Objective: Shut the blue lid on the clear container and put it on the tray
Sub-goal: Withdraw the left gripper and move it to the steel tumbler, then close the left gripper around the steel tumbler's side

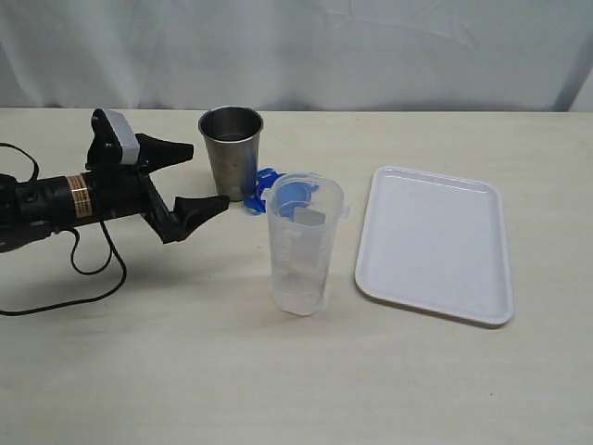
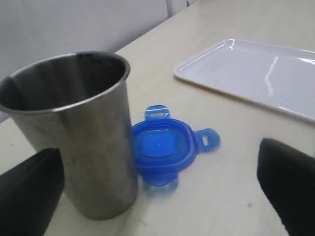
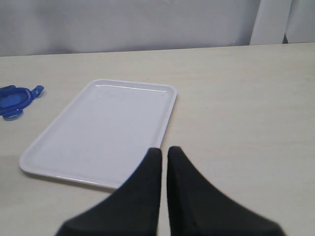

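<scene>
A broad, pale cream, faintly grained tabletop (image 1: 278,389) fills the lower three quarters of the exterior frame and runs out past its left, right and bottom edges. The table's far edge draws a straight line across the upper part of the frame. Behind it hangs a wrinkled grey-white cloth backdrop (image 1: 371,46) — loose creases slant across it, and a greyer fold shows in the upper right corner. The light is soft and even, and the shadows on the table are faint and blurred. In the right wrist view the backdrop carries a paler vertical strip (image 3: 270,19) — seam or second panel, it cannot be told.
</scene>
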Motion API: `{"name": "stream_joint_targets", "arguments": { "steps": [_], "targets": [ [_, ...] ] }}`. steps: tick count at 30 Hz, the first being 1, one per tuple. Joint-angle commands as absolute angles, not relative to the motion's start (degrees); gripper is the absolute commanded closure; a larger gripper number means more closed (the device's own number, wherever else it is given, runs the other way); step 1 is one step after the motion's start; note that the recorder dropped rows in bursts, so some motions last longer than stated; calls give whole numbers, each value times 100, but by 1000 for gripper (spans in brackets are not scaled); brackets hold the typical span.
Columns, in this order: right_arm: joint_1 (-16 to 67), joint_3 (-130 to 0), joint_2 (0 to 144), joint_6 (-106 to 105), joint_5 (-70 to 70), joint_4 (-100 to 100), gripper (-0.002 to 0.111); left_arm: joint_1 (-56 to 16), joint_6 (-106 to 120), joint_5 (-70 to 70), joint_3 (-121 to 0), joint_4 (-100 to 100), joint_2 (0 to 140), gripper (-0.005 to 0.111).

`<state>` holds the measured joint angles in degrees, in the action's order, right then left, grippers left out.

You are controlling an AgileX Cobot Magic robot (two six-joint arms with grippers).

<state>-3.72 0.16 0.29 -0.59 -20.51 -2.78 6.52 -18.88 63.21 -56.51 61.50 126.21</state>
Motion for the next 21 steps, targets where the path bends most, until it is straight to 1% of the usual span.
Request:
{"name": "stream_joint_targets", "arguments": {
  "steps": [1,3,9,15,21],
  "targets": [
    [-389,0,0,-69,-1972,-262,104,610,-1674,6122,-5675,5136,12780,3],
    [-389,0,0,-69,-1972,-262,104,598,-1675,6122,-5675,4837,12861,3],
    [-389,0,0,-69,-1972,-262,104,598,-1439,6794,-5686,4772,13099,3],
    [-389,0,0,-69,-1972,-262,104,598,-1962,6619,-6058,4742,13355,3],
    [-389,0,0,-69,-1972,-262,104,481,-1973,6619,-6414,4897,13569,3]
  ]
}}
